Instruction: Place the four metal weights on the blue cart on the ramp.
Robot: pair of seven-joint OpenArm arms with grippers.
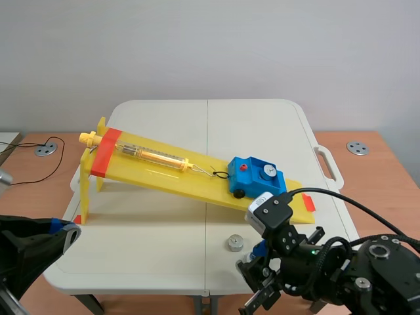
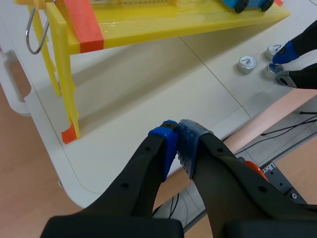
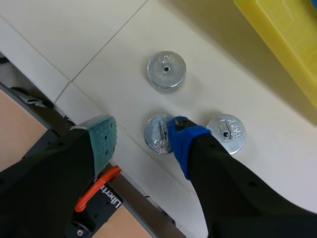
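Metal weight (image 3: 156, 136) lies between the right jaws, which are open and gripping nothing; left jaws closed, empty.

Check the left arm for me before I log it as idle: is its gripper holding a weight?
No, the left gripper is closed on itself with nothing in it.

A right finger (image 3: 183, 144) partly covers the middle weight (image 3: 156, 134); the cart (image 2: 252, 3) is cropped.

White folding table (image 1: 164, 236) over brown surface (image 1: 387, 161); round grey disc (image 1: 357, 148), perhaps a grommet.
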